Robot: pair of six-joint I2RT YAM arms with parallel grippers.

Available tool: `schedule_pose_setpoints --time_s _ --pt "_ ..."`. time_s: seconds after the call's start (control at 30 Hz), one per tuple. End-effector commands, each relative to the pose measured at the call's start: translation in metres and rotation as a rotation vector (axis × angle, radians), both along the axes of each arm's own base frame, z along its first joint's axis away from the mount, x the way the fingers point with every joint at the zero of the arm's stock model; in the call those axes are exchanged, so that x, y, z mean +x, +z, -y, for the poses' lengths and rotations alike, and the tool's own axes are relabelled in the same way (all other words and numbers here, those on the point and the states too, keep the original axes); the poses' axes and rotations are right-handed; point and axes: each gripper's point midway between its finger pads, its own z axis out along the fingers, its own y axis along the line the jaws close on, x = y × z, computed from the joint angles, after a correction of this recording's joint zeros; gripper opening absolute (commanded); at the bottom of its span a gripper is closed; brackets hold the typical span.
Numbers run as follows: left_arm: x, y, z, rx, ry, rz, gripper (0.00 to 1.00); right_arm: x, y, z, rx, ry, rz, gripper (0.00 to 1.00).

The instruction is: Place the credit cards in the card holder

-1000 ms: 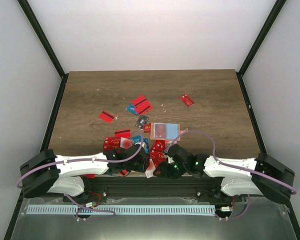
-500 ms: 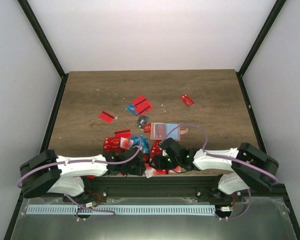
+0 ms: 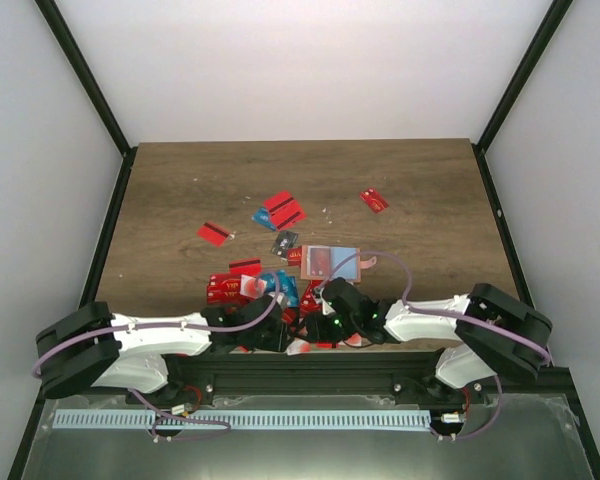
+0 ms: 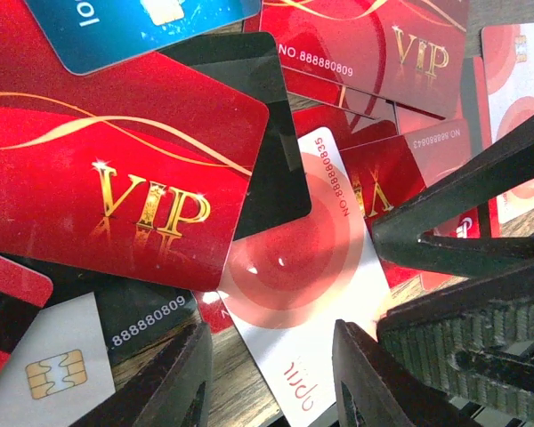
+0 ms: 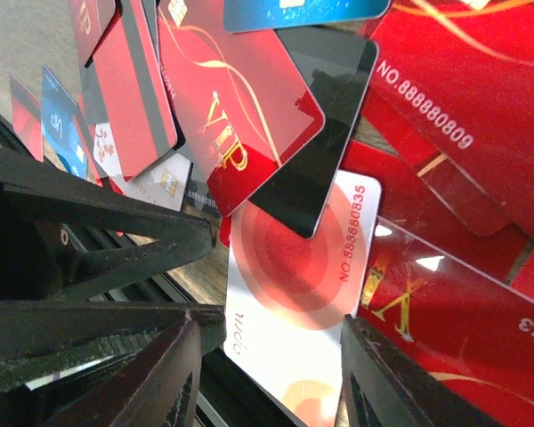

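The credit cards lie heaped at the table's near edge [image 3: 270, 290]. On this heap a white card with a red circle [image 4: 294, 276] [image 5: 285, 302] sticks out over the front edge. My left gripper [image 4: 267, 391] [image 3: 278, 336] is open, with one corner of that card between its fingers and bare wood beside the left finger [image 4: 165, 382]. My right gripper [image 5: 271, 382] [image 3: 318, 328] is open too and straddles the same card from the other side, its right finger [image 5: 387, 374] at the card's edge. The tan card holder [image 3: 352, 262] lies flat just beyond the heap, with a red card showing on it.
Red VIP cards [image 4: 116, 178] [image 5: 240, 116] and a black card [image 4: 267, 142] overlap the white one. More cards lie scattered farther back [image 3: 283, 210] [image 3: 374, 200] [image 3: 214, 233]. The black front rail [image 3: 310, 365] runs right below both grippers.
My right arm has swung in to the left and shifted its gripper slightly on the heap next to the left one. The left gripper has shifted slightly toward the near edge.
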Motion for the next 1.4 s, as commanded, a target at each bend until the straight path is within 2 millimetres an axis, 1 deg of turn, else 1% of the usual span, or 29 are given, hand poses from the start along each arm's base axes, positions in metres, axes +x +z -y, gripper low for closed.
schedule_pose_setpoints --time_s 0.0,0.13,0.23,0.4,0.6,0.67,0.73,0.83,0.93,1.03,1.13,1.23,1.3,1.37 --pt "-0.022 -0.013 -0.004 -0.009 -0.034 -0.081 0.4 -0.028 -0.006 0.001 0.003 0.055 -0.078 0.46" --pt "-0.03 -0.008 -0.001 -0.045 -0.054 -0.087 0.4 -0.034 0.0 0.005 0.019 0.052 -0.101 0.46" --pt "-0.032 -0.007 -0.001 -0.052 -0.06 -0.085 0.4 -0.036 0.004 0.006 0.024 0.058 -0.107 0.46" --pt "-0.028 -0.006 -0.007 -0.027 -0.038 -0.062 0.4 -0.035 0.005 0.012 -0.007 0.043 -0.096 0.46" --pt "-0.017 -0.001 -0.022 0.027 0.027 -0.013 0.41 -0.037 0.005 0.021 -0.033 0.026 -0.102 0.47" --pt "-0.018 0.001 -0.023 0.023 0.026 -0.018 0.41 -0.038 0.002 0.023 -0.04 0.016 -0.116 0.46" --pt "-0.024 0.0 -0.022 0.01 0.009 -0.046 0.43 -0.035 0.002 0.025 -0.05 -0.002 -0.107 0.47" --pt "-0.035 -0.004 -0.021 0.0 -0.011 -0.102 0.47 -0.026 0.008 0.018 -0.036 -0.008 -0.065 0.46" --pt "-0.044 -0.007 -0.023 -0.007 -0.004 -0.156 0.5 -0.012 0.018 0.008 -0.03 -0.014 -0.001 0.45" --pt "-0.052 -0.007 -0.023 -0.021 -0.003 -0.195 0.52 0.002 0.02 0.005 -0.044 -0.027 0.046 0.44" --pt "-0.056 -0.005 -0.023 -0.036 0.009 -0.21 0.52 0.024 0.028 0.001 -0.043 -0.05 0.11 0.43" --pt "-0.058 -0.007 -0.026 -0.04 0.022 -0.221 0.52 0.043 0.031 -0.004 -0.041 -0.052 0.155 0.43" --pt "-0.059 -0.009 -0.029 -0.042 0.034 -0.223 0.52 0.052 0.032 -0.008 -0.036 -0.047 0.179 0.42" --pt "-0.059 -0.01 -0.031 -0.051 0.045 -0.223 0.52 0.059 0.029 -0.011 -0.042 -0.033 0.199 0.43"
